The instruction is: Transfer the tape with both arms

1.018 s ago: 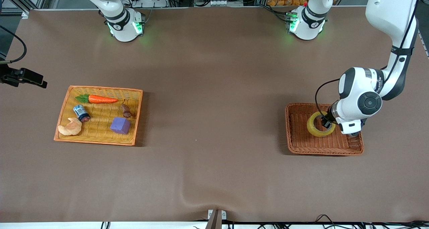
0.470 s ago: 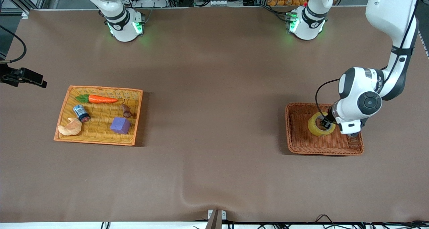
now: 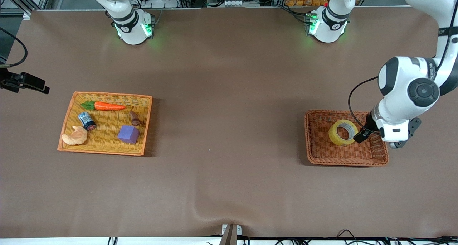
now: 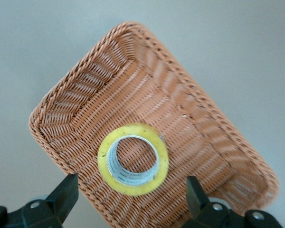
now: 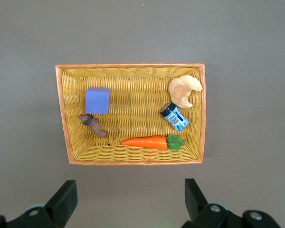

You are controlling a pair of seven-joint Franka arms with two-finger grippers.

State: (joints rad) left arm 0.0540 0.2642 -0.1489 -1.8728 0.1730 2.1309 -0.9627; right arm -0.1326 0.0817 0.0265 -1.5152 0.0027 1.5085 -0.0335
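Observation:
The tape point(image 3: 342, 133), a yellowish ring with a grey-white core, lies in the brown wicker basket point(image 3: 323, 162) at the left arm's end of the table. My left gripper point(image 3: 359, 135) is open and empty just above the basket, beside the tape and not touching it. In the left wrist view the tape point(image 4: 133, 190) lies on the basket floor point(image 4: 147, 95) between my open fingers point(image 4: 66, 190). My right gripper point(image 5: 129, 190) is open and empty, high over the table beside the yellow basket point(image 5: 133, 66); it shows at the left edge of the front view.
The yellow basket point(image 3: 107, 94) at the right arm's end holds a purple cube point(image 3: 128, 134), a carrot point(image 3: 107, 106), a small can point(image 3: 87, 120), a croissant point(image 3: 75, 136) and a brown piece point(image 3: 135, 118). My black right gripper point(image 3: 25, 82) sticks in at that end.
My left gripper has let go of the tape's rim, opened, and risen away toward the left arm's end. The tape stays in the brown basket. The right arm has not moved.

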